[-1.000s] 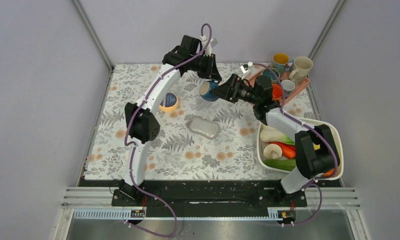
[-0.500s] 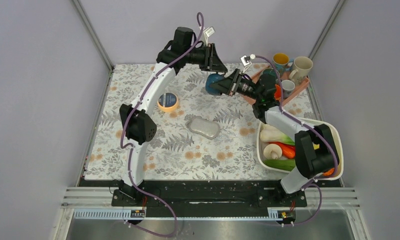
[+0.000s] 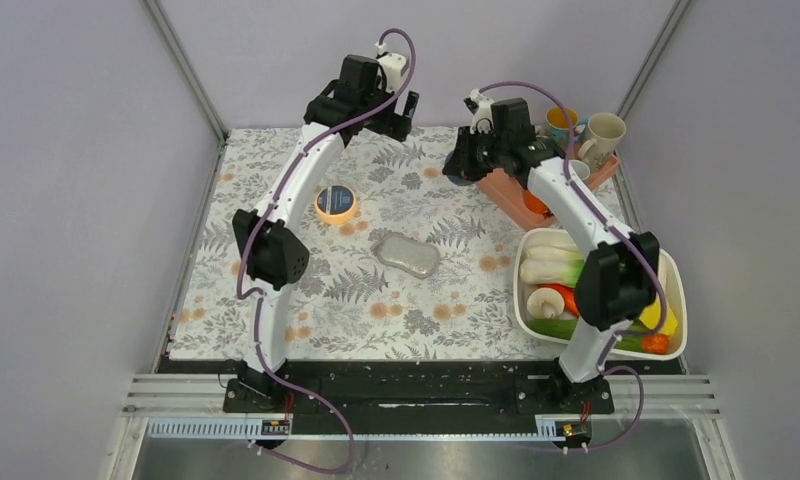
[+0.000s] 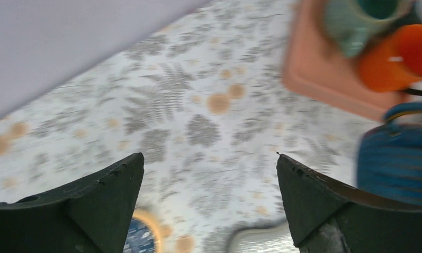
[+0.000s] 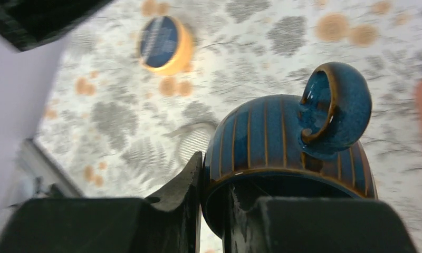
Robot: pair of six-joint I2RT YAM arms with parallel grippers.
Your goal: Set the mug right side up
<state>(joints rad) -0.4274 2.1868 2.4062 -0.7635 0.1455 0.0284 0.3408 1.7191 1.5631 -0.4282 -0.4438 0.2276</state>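
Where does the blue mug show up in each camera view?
Top external: blue mug, far centre, partly hidden by right jaws.
Left wrist: right edge, blurred.
Right wrist: centre, rim between the jaws.
Shared landmark: yellow tape roll.

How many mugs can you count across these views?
6. The blue mug is in the right gripper. Five are at the pink tray: yellow-rimmed mug, cream mug, small pale cup, orange mug, teal mug. The right arm may hide others.
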